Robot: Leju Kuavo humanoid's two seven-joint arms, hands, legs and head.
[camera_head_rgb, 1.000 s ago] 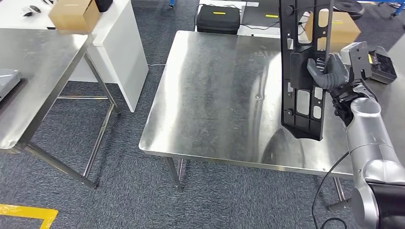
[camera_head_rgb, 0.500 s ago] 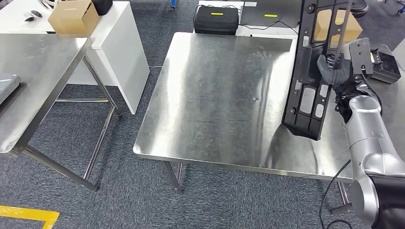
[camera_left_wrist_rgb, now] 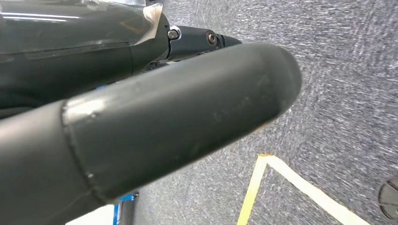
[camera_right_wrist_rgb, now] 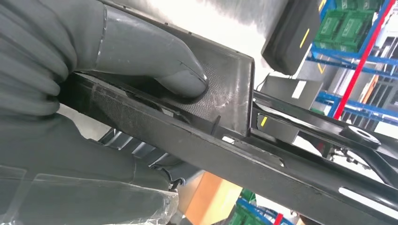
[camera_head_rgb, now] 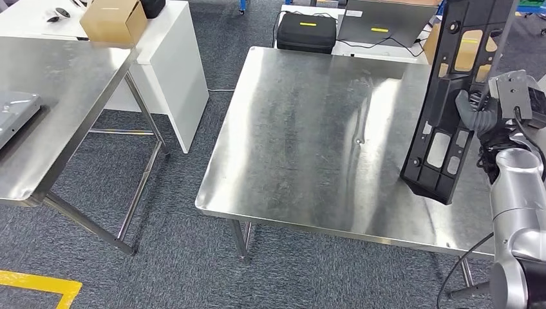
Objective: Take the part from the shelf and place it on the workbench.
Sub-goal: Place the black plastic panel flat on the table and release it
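Robot's right hand (camera_head_rgb: 475, 108) is holding a long black plastic part with cut-out windows (camera_head_rgb: 451, 122) upright over the steel workbench (camera_head_rgb: 309, 135).

On the left a second steel table (camera_head_rgb: 58, 96) is standing beside a white cabinet (camera_head_rgb: 170, 64) that is carrying a brown cardboard box (camera_head_rgb: 114, 20). The square stainless workbench is sitting in the middle, with a black case (camera_head_rgb: 307, 32) on a white table beyond it. At the right edge the part is hanging slightly tilted, its lower end just above the benchtop; the grey thumb (camera_right_wrist_rgb: 150, 56) is pressing on its textured face. The left hand is open and empty.
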